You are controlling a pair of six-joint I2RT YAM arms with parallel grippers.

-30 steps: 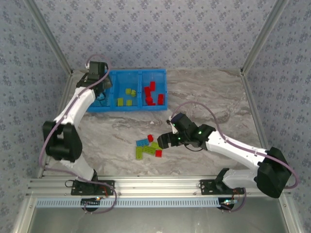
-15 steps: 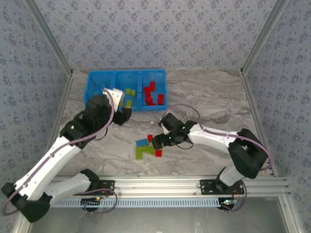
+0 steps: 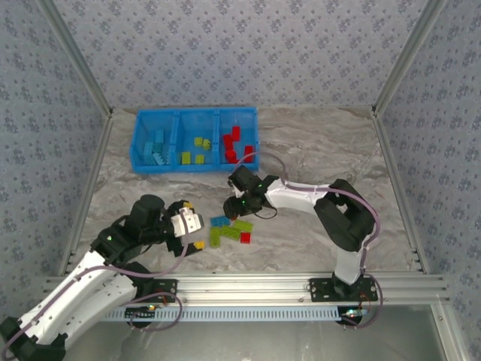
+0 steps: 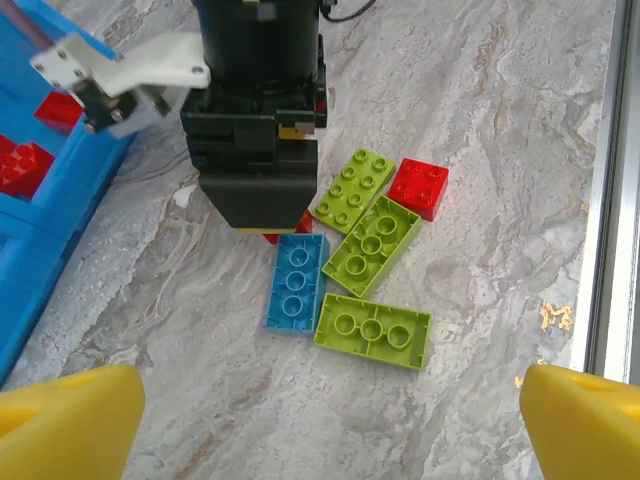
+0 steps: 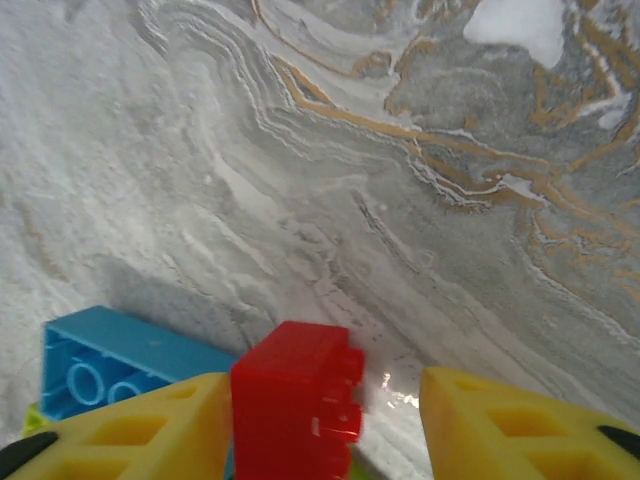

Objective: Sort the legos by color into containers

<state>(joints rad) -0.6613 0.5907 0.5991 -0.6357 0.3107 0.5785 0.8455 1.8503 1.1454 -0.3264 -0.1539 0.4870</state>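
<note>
left gripper (image 3: 194,226): jaws spread wide with nothing between them. in its wrist view the yellow fingertips (image 4: 65,420) sit at the two bottom corners with bare table between. it is held over the table just left of the loose pile, facing it.
right gripper (image 3: 231,207): lowered at the far edge of the loose pile, jaws part way in and straddling a red brick (image 5: 292,405). one yellow finger (image 5: 140,425) touches the brick's side and the other stands just apart from its studs, so no firm hold shows.
red brick: between the right gripper's fingers with its studs facing sideways, just beside a light blue brick (image 5: 100,365). from the left wrist view a sliver of it shows under the black gripper body.
loose pile (image 3: 229,232): on the table between the two grippers, well apart from the bins. it holds the light blue brick, three lime green bricks (image 4: 372,330) lying flat, one with studs up and two upside down, and a square red brick (image 4: 418,187) just beside one of the green ones.
containers (image 3: 192,124): three joined blue bins in one row at the far left of the table.
left bin: sorted light blue bricks (image 3: 156,147).
middle bin: sorted lime green bricks (image 3: 197,149).
right bin: sorted red bricks (image 3: 235,145).
table (image 3: 323,150): grey marbled top.
</note>
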